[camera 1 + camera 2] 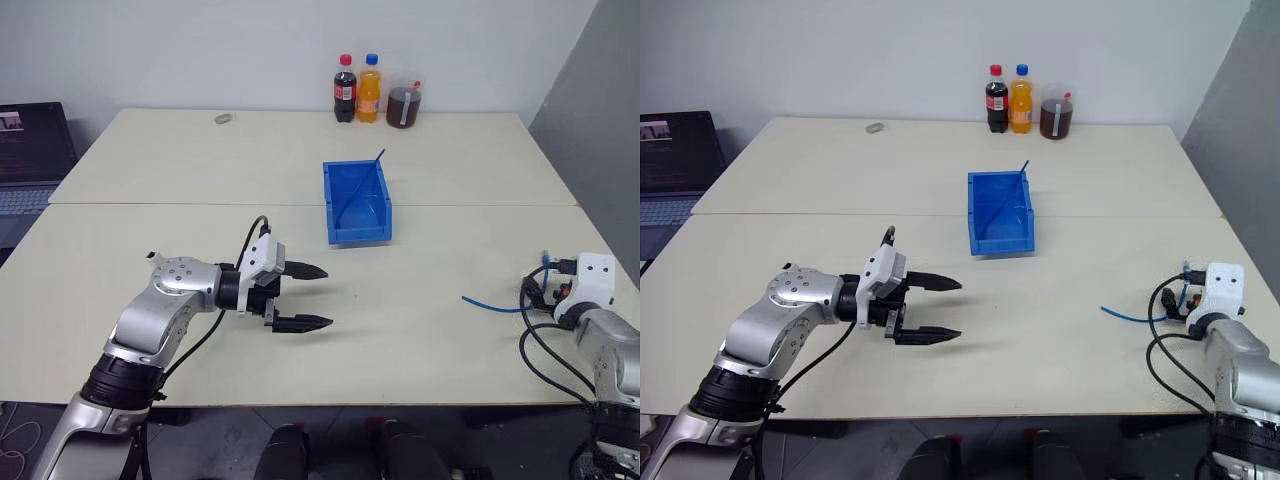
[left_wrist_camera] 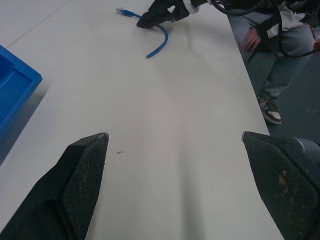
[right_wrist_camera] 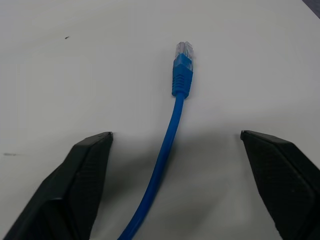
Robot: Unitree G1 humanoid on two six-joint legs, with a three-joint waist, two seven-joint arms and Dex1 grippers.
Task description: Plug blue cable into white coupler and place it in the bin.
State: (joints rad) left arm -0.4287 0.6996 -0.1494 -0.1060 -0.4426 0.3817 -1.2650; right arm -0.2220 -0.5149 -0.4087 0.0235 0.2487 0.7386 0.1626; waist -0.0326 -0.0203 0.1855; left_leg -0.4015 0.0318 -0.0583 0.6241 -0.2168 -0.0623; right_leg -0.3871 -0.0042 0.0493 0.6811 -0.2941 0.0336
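Observation:
The blue cable point(image 3: 176, 107) lies on the table near the right edge, its clear-tipped plug point(image 3: 182, 62) pointing away from my right gripper point(image 3: 175, 135). That gripper is open, one finger on each side of the cable, and touches nothing. From the head the cable point(image 1: 490, 303) shows just left of the right wrist. The bin point(image 1: 357, 203) stands at the table's middle, open top up. My left gripper point(image 1: 327, 296) hovers open and empty over the near left of the table, pointing right, below the bin. The white coupler lies at the far left of the table.
Two bottles point(image 1: 357, 88) and a jar of dark liquid point(image 1: 404, 105) stand at the far edge. A laptop point(image 1: 30, 150) sits off to the left. A thin blue strand point(image 1: 378, 158) sticks out of the bin's far corner. A person point(image 2: 272, 45) sits beyond the table's near edge, toward the right.

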